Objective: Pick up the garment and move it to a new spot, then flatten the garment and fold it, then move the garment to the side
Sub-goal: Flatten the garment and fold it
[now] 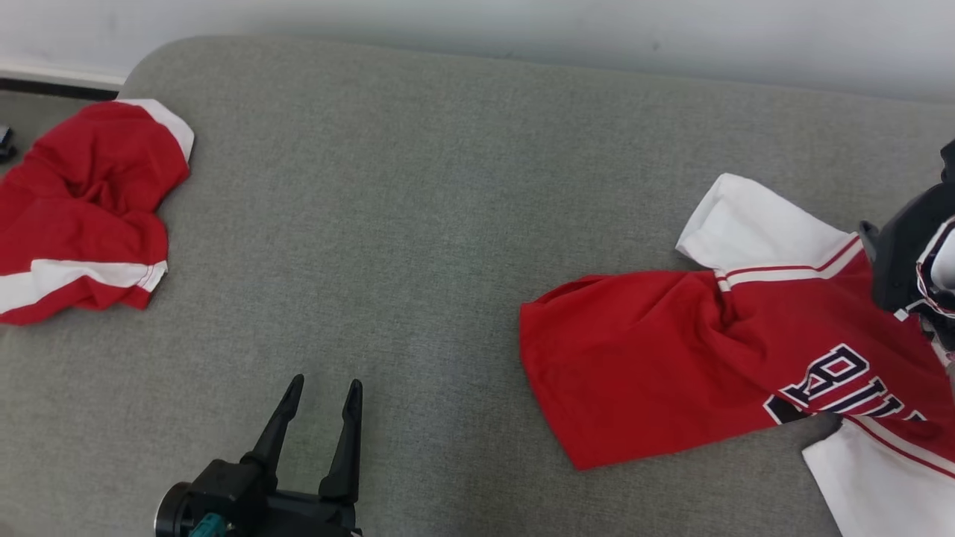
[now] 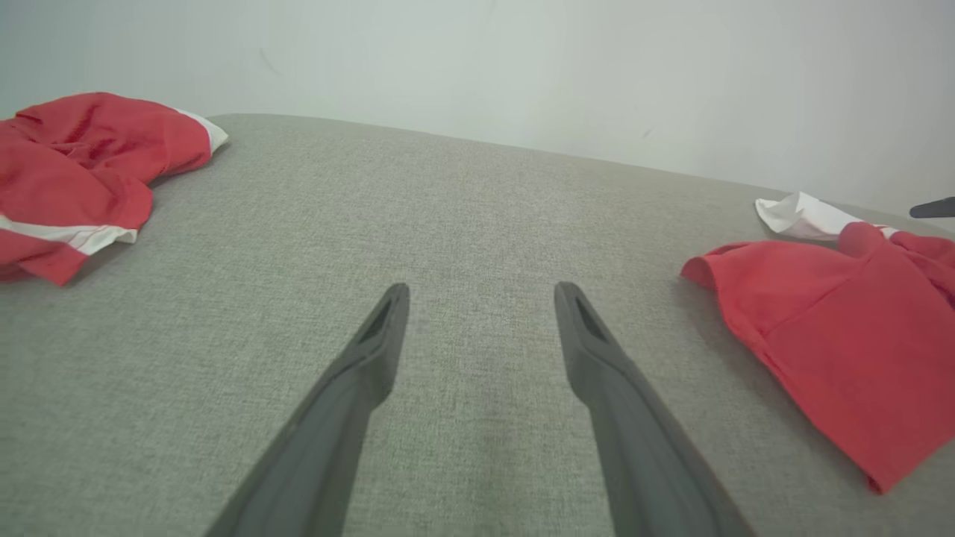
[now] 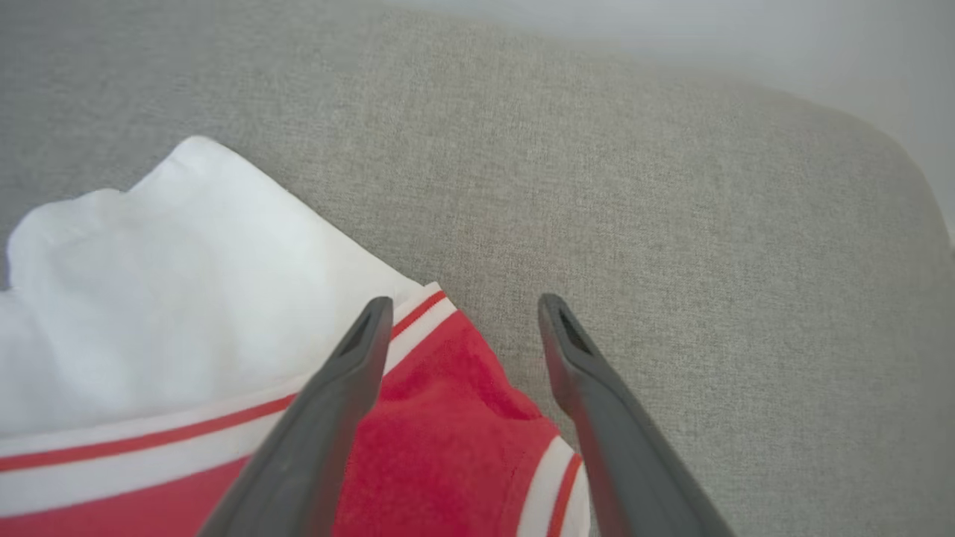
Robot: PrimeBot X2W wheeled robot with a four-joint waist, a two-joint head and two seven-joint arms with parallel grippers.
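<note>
Head view, jersey: laid at the grey cushion's right end, cut off by the frame.
Open room: cushion's middle, up to a crumpled red garment at its left end.
Lettering: navy, white-edged, partly hidden, unreadable.
Left gripper: spread, empty, at cushion's near side.
Right gripper: spread over jersey's sleeve seam.

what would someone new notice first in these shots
The red jersey with white sleeves and dark lettering, spread on the right of the grey upholstered surface, grabs the eye first, with the right hand open over its shoulder seam. Next comes a crumpled red-and-white garment at the far left, and the left hand open above bare fabric between the two.
</note>
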